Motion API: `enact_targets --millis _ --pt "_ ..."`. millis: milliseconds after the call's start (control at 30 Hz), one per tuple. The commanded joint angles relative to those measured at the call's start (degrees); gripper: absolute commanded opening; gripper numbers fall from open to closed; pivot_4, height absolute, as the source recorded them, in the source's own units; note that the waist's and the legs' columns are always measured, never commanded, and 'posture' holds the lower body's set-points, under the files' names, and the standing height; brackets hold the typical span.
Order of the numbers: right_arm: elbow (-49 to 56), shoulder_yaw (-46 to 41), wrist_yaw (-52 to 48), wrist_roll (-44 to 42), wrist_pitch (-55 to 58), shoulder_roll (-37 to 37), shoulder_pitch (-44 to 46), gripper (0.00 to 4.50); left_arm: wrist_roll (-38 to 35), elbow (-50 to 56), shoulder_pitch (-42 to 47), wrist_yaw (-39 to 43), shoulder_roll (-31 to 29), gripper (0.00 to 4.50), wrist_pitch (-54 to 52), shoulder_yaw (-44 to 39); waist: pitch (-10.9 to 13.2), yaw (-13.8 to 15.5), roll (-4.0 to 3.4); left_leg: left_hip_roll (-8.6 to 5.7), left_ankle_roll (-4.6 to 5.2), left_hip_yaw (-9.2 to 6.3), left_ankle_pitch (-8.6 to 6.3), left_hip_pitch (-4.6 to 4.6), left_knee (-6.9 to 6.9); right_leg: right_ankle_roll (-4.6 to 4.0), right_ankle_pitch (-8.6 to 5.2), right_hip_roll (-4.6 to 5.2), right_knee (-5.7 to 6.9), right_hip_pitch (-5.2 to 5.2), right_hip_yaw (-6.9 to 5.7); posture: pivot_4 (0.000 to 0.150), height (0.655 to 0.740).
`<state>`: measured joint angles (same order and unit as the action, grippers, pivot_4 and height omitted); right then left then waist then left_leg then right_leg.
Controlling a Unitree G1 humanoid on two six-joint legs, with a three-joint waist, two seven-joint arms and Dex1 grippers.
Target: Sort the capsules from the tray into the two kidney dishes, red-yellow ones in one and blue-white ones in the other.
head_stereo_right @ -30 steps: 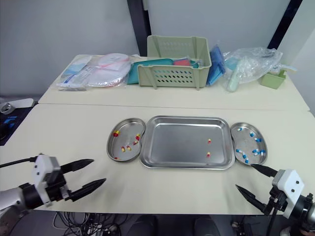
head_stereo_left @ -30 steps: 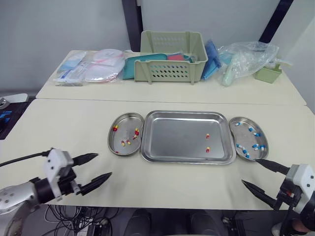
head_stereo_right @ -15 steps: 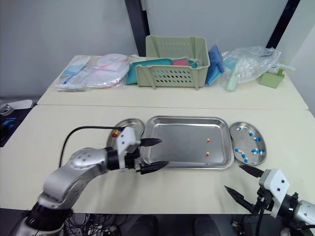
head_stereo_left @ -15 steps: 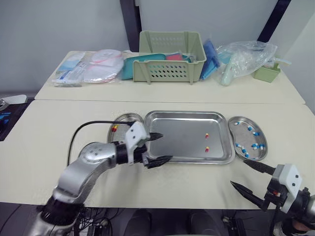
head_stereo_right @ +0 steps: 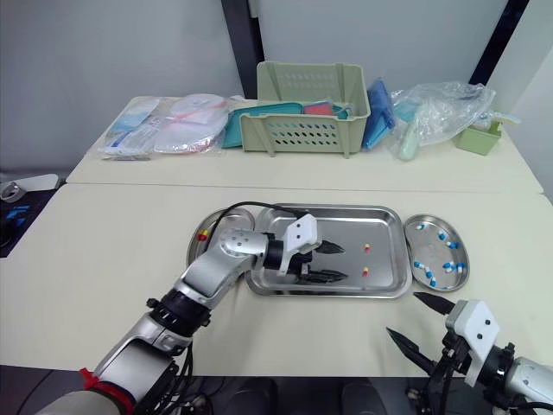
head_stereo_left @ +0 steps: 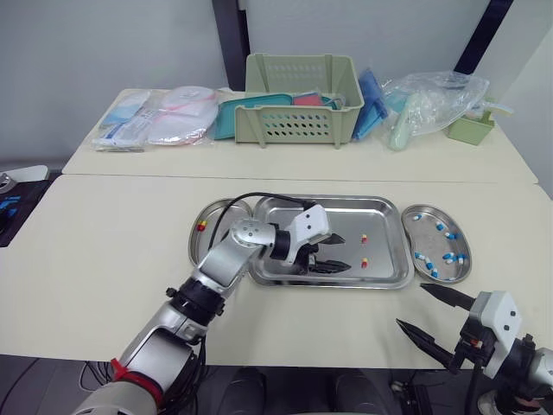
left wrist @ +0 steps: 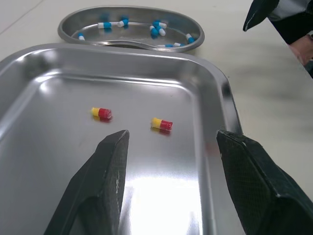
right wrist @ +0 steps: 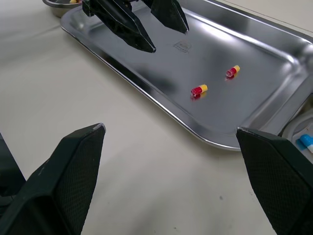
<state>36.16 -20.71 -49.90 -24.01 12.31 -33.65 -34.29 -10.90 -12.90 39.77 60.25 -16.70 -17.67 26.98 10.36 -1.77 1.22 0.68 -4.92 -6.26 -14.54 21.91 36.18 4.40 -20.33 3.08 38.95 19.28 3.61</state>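
- Steel tray [head_stereo_left: 380,220] sits mid-table, long side facing the robot, with a kidney dish touching or just beside each short end.
- Two red-yellow capsules [left wrist: 162,124] lie on the tray floor toward its right end, near each other but apart, both flat.
- Left gripper [head_stereo_left: 344,252] is over the tray's middle with its fingers partly open and nothing between them.
- Its tips point at the two capsules and stop short of them. In the left wrist view both capsules lie ahead of the fingertips [left wrist: 120,139], the right one in line with the gap and the other left of it.
- The left fingers hang above the tray floor.
- Left arm crosses over the near part of the left kidney dish [head_stereo_left: 212,213].
- One sorted red-yellow capsule [head_stereo_left: 201,226] shows in that dish; the arm hides the rest.
- Right kidney dish [head_stereo_left: 432,244] holds several blue-white capsules [head_stereo_left: 448,257], scattered and not stacked.
- Right gripper [head_stereo_left: 411,305] is low at the table's front edge, near the tray's right front corner and in front of the right dish. Fingers are spread wide, holding nothing, touching neither tray nor dish.
- Back table: pale green basket [head_stereo_left: 301,99] with flat packs inside, sealed packets [head_stereo_left: 164,117] to its left, clear plastic bag [head_stereo_left: 432,99] to its right.
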Motion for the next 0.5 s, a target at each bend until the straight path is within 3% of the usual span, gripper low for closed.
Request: enact_targets --millis 33,500 --pt "-1.32 -0.64 -0.92 0.07 -3.73 0.79 -1.54 4.50 2.30 -5.91 3.38 1.40 3.02 2.90 3.76 0.68 0.00 0.09 0.00 0.00 0.00 -0.01 0.00 0.00 0.01 0.00 0.00 0.00 0.00 -0.01 -0.02 0.150 0.7400" --pt "-4.40 -0.01 -0.12 0.31 -8.84 2.75 -3.05 4.50 8.81 -26.12 9.75 3.84 12.54 2.90 12.30 -0.37 0.01 0.02 0.01 -0.02 0.00 0.00 0.00 0.01 0.02 0.01 0.00 0.01 0.00 0.00 0.00 0.150 0.7400"
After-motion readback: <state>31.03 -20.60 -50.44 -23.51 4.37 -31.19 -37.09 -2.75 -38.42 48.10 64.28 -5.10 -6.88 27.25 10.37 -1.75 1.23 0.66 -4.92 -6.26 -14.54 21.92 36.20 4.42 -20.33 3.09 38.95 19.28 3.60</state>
